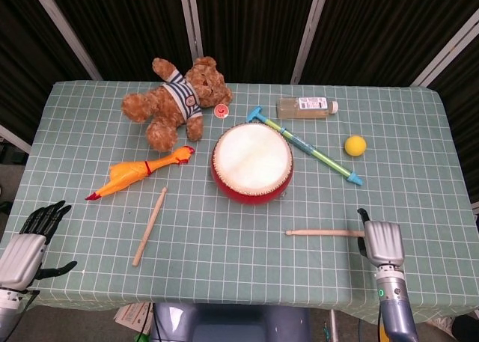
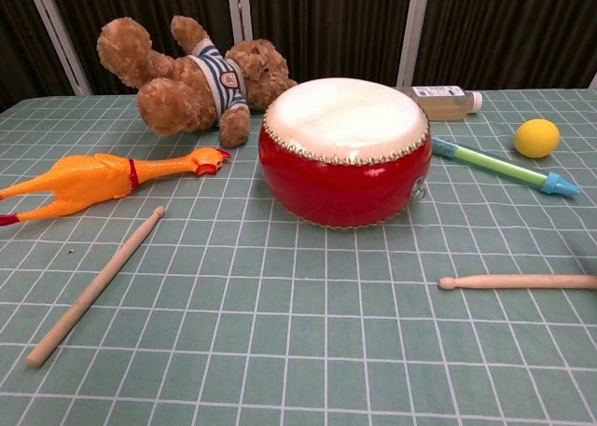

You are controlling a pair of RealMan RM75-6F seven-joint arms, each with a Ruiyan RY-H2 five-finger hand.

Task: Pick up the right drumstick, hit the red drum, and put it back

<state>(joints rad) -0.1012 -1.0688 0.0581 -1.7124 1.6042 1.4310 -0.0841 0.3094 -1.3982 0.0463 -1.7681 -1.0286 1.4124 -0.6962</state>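
the red drum (image 1: 252, 163) sits well up and to the left of the right hand (image 1: 381, 242), on the checked table (image 1: 224, 237). the right drumstick (image 1: 323, 233) lies flat, pointing left from that hand, its butt end at the fingers; whether they grip it i cannot tell. far across at the near left edge the left hand (image 1: 30, 241) holds nothing, fingers spread.
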